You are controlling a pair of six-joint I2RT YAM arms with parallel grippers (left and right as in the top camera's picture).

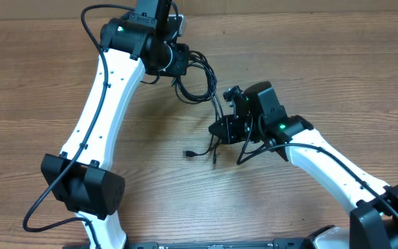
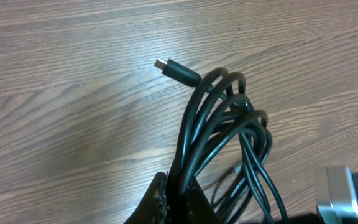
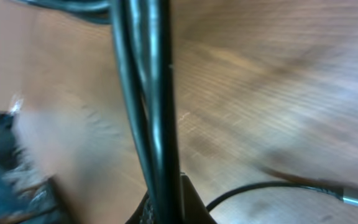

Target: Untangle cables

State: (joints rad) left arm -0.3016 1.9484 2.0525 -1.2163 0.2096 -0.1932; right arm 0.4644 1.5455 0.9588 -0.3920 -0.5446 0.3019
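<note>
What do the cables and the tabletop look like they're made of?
The cables: likely rubber or plastic sheathing, smooth black with a faint sheen. The plug tip: looks metal, silvery. The table: wood or wood-look laminate, matte, with visible grain.

The left hand (image 1: 183, 64) and right hand (image 1: 221, 129) both grip the cables (image 1: 215, 104); plug ends (image 1: 188, 153) hang above the table (image 1: 33, 83).

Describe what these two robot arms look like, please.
The left arm and right arm match: white tubular links, chunky black joints, a thick black wire running along each, a small green light near each wrist, and black jaws.
</note>
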